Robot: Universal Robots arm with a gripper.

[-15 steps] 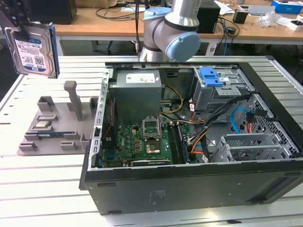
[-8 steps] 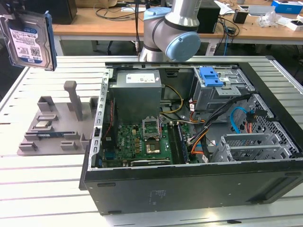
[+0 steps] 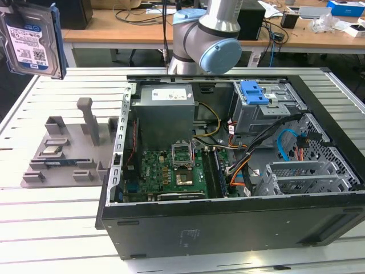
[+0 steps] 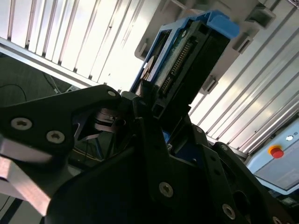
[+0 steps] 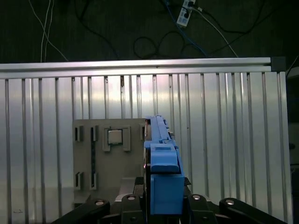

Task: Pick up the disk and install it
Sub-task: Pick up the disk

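The hand (image 4: 161,109) pinches the disk (image 3: 31,40), held on edge above the table (image 3: 57,228), well apart from the case (image 3: 228,231).

disk (image 3: 31,40) cropped @ edge, arm (image 3: 208,31) top cropped

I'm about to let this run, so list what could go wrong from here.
1. The disk sticks out far past the gripper holding it high above the table; a slip could drop it.
2. Loose cables lie beside the drive cage and might snag the disk.
3. The case wall stands between; a low path could hit it.
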